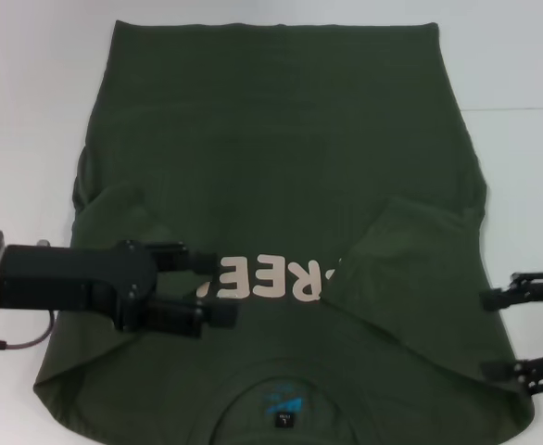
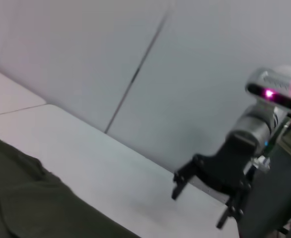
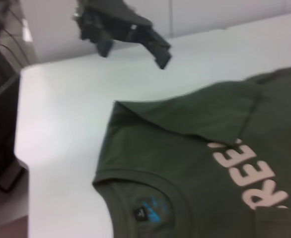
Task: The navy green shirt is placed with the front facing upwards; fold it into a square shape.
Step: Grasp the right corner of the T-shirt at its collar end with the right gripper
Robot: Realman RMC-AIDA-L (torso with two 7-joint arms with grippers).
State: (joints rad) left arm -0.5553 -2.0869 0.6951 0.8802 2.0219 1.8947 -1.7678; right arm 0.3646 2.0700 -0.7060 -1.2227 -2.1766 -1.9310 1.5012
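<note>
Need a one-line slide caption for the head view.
Left gripper open over the navy green shirt, both sleeves folded inward; right gripper open at its edge.

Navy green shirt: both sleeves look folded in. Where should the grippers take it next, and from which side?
Likely the collar-end corners of the navy green shirt, nearest the robot, one per gripper. That edge lies flat and reachable. The right gripper hangs open at its corner and can come in from the right edge. The left gripper, open over the chest print, would move to the left corner. Then fold toward the far hem.
</note>
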